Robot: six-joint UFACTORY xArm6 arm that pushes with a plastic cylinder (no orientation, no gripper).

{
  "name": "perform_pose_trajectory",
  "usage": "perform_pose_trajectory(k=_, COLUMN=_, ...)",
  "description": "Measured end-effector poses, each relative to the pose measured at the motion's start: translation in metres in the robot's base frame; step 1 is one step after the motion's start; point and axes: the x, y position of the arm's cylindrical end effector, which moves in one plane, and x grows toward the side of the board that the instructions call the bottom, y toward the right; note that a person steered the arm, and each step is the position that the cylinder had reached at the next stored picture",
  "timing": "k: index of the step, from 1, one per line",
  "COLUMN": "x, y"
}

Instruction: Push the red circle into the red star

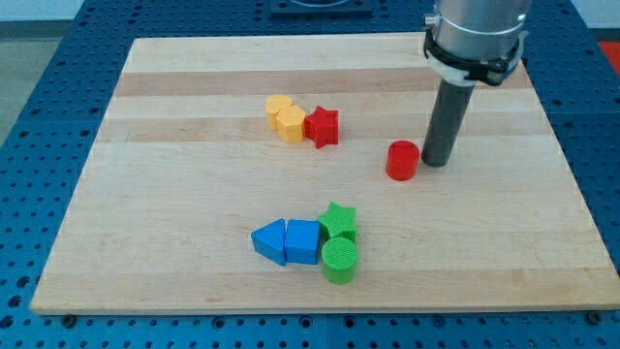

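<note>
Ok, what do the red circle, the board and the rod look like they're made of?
Red circle: probably plastic, a matte solid colour, possibly 3D-printed. Board: wood, with visible grain and pale glued strips, smooth finish. Rod: dark and matte, metal or plastic, can't tell which; my tip sits just to the view's right of the circle.

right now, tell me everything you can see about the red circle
The red circle is a short, upright, matte red cylinder that looks like plastic, with a flat round top. It stands on the wooden board right of centre, apart from the red star to its upper left. My tip sits just at its right side, touching or nearly so.
</note>
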Motion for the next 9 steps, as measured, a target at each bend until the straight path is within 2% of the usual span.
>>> perform_pose_trajectory(k=1, x=0.012, y=-0.008)
perform_pose_trajectory(k=4, x=0.012, y=-0.082)
perform_pose_trajectory(k=9, x=0.001, y=-0.102)
